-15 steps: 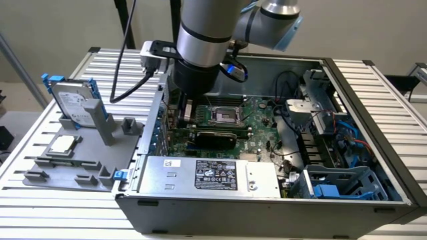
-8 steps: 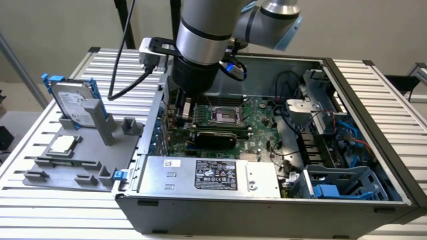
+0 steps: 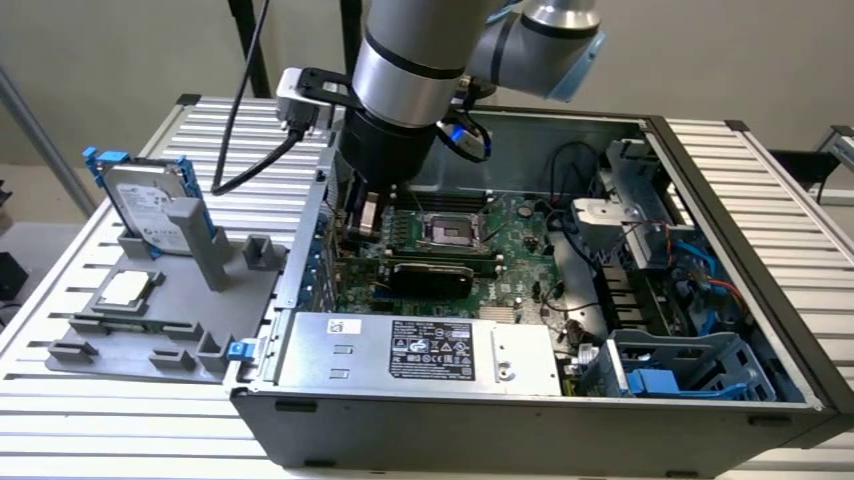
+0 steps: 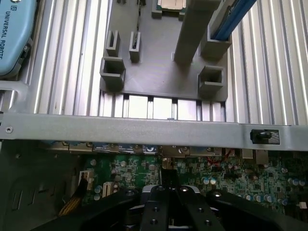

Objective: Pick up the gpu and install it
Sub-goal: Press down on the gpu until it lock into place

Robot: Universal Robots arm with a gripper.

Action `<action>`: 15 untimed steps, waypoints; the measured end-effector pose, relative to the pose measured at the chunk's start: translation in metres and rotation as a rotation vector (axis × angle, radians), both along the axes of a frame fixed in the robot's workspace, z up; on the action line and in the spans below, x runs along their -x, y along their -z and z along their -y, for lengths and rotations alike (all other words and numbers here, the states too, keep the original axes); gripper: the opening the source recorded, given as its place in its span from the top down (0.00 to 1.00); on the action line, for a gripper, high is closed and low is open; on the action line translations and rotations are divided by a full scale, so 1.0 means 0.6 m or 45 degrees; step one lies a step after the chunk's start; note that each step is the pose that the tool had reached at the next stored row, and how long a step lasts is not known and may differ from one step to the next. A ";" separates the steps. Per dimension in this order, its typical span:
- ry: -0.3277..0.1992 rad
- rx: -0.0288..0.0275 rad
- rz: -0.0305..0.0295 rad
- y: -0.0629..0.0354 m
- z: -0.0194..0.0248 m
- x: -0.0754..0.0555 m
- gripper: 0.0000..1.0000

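Exterior view: the robot arm (image 3: 400, 110) reaches down into the open computer case (image 3: 747, 200), at the wall on the exterior view's left. Inside the case, near the middle of the motherboard (image 3: 514, 225), stands a dark flat card; I take it for the gpu (image 3: 424, 280). It seems to sit in its slot already, though I cannot be sure.

To do this step well, I think, the card must go down straight and evenly, with its bracket end against the case wall.

The case also holds a power supply (image 3: 427, 350) and a grey drive cage (image 3: 681, 365). Outside the case, a grey holder tray (image 3: 134, 330) carries a hard drive (image 3: 140, 205) with blue rails and a processor chip (image 3: 123, 290).

Wrist view: the gripper (image 4: 168, 202) hangs low over the motherboard, just inside the case wall (image 4: 144, 127). Whether it is spread or pinching something, I cannot tell.
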State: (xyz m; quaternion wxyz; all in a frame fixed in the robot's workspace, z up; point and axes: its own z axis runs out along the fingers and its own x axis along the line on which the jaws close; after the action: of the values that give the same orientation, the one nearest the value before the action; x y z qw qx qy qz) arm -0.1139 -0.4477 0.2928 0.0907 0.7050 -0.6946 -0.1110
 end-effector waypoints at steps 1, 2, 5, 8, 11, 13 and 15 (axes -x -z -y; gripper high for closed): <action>0.000 0.0003 -0.0081 0.000 0.0000 0.000 0.89; 0.000 0.0008 -0.0166 0.000 -0.0001 0.001 0.89; 0.000 0.0036 -0.0407 0.000 -0.0005 0.001 0.89; 0.000 0.0089 -0.0517 0.000 -0.0008 0.001 0.89; 0.000 0.0160 -0.0523 0.000 -0.0012 0.001 0.89; 0.000 0.0192 -0.0524 0.001 -0.0021 0.002 0.89; 0.000 0.0199 -0.0523 0.001 -0.0038 0.002 0.89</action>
State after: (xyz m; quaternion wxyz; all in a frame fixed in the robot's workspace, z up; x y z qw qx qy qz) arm -0.1150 -0.4455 0.2921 0.1104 0.7018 -0.6935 -0.1200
